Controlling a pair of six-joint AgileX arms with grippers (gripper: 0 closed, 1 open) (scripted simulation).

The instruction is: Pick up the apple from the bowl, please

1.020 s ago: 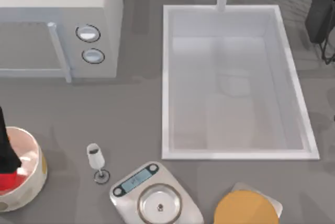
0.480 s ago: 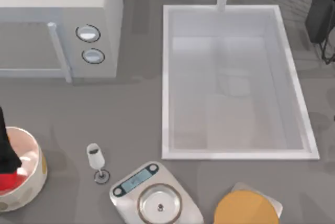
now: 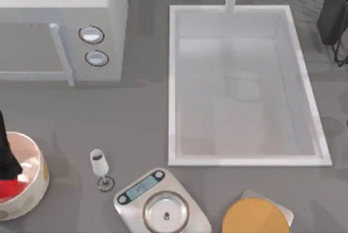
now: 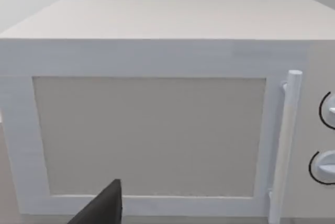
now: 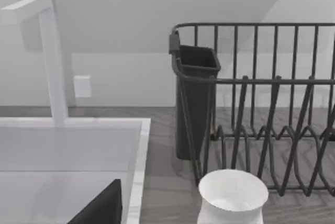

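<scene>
Left gripper (image 3: 6, 163) has not shifted over the last second, held level above the bowl (image 3: 33, 181), clear of the apple (image 3: 11, 188); it does not grip it yet, so the lift looks pending.

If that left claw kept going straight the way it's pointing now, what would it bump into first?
Judging by the left wrist view, the left gripper points level at the microwave, so it would likely meet the microwave door first; depth is uncertain.
</scene>
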